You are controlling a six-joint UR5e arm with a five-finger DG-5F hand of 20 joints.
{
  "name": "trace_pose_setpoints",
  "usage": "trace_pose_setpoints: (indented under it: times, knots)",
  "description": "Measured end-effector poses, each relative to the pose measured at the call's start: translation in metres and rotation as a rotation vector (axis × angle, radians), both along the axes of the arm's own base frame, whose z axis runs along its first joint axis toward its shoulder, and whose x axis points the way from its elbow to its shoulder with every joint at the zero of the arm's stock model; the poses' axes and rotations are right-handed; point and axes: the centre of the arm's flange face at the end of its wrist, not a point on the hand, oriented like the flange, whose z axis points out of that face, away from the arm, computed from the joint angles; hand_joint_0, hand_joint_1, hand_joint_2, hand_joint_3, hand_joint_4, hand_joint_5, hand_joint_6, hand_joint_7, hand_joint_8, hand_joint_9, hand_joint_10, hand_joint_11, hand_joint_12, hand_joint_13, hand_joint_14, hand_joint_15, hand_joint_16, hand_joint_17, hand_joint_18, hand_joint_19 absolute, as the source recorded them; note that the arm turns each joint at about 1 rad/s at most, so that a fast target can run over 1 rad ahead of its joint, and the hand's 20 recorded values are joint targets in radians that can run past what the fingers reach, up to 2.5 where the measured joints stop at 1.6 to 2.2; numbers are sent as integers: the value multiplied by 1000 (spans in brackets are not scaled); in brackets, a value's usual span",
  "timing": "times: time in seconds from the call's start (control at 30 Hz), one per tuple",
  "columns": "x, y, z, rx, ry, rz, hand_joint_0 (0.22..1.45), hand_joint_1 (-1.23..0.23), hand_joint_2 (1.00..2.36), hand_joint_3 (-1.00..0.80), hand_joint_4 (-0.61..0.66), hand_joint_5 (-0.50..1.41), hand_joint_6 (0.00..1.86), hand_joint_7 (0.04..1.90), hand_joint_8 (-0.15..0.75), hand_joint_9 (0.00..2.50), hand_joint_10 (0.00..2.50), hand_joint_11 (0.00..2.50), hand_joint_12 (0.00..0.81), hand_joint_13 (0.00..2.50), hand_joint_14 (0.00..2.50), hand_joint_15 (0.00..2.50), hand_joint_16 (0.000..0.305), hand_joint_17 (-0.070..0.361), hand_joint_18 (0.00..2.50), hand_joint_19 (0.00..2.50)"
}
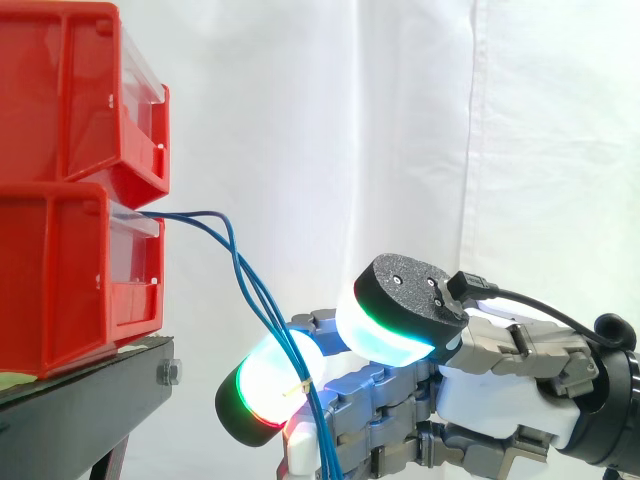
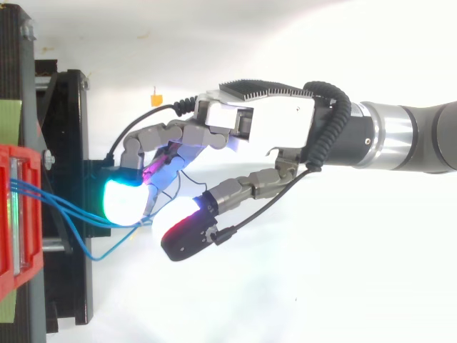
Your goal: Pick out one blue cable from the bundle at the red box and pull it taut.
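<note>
In the side view the red bins (image 1: 70,290) are cut off at 9 and 12 o'clock. The blue cables (image 1: 236,258) slip behind the lower bin's clear front, so their ends are unseen. Toward 6 o'clock the cables run down against the hand (image 1: 400,400) and leave the frame along with its lower part. From above, the bins are cut at 9 o'clock, and the spot where cables meet the hand is hidden.

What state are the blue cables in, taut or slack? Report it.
Slack: the cables sag in curves from the lower red bin toward the hand, one looping loose.
</note>
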Motion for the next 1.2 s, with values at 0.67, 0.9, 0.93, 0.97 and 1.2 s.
trace_pose_setpoints:
  times: [0.67,0.9,0.93,0.97,1.2]
  knots:
    - [1,-1,0,-2,-9,-22,589,-603,1005,-439,234,-116,502,1097,285,912,12,419,356,863,15,441,49,111,745,611]
    - [1,-3,0,21,-10,-43,590,-606,1006,-427,229,-112,502,1119,285,910,14,421,356,864,15,446,49,111,743,610]
    - [1,-3,-1,25,-9,-44,591,-606,1006,-425,229,-112,502,1119,286,911,12,419,356,864,15,447,49,111,743,612]
    - [1,-3,-2,31,-6,-44,591,-606,1007,-430,229,-112,502,1119,283,910,12,415,357,864,15,433,49,111,743,606]
    - [3,0,-32,115,21,-17,592,-609,1006,-427,228,-113,502,1121,287,907,12,412,357,864,17,440,49,111,744,612]
